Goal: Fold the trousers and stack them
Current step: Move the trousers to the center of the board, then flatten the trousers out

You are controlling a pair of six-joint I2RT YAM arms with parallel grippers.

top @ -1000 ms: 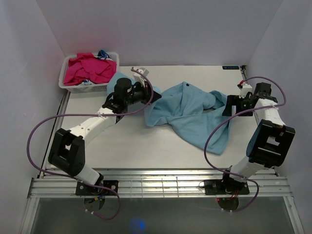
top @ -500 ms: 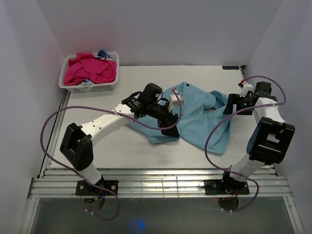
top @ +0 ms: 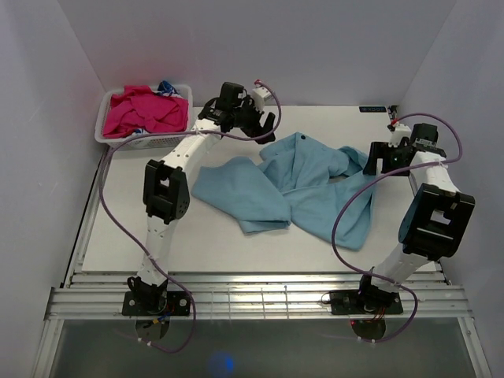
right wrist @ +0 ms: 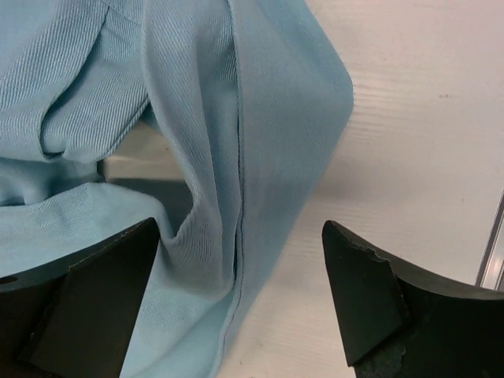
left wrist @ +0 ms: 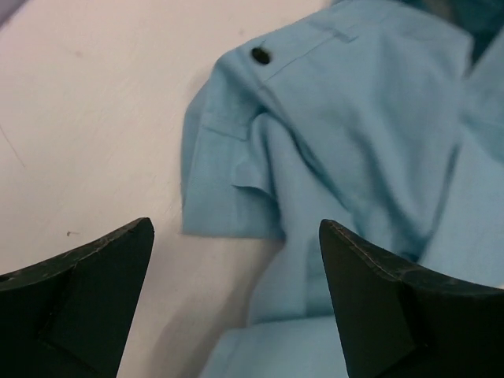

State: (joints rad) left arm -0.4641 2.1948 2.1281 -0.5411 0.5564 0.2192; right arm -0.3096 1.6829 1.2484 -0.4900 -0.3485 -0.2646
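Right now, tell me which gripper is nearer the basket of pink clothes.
Left. The left gripper hovers close beside the basket; the right gripper is far off, over the trousers' opposite side.

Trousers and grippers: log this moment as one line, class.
trousers: crumpled, unfolded | left gripper: open, empty, near buttoned waistband | right gripper: open, empty, over fabric

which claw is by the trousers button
The left claw: the trousers show a dark button in its view; the right claw sees only plain fabric.
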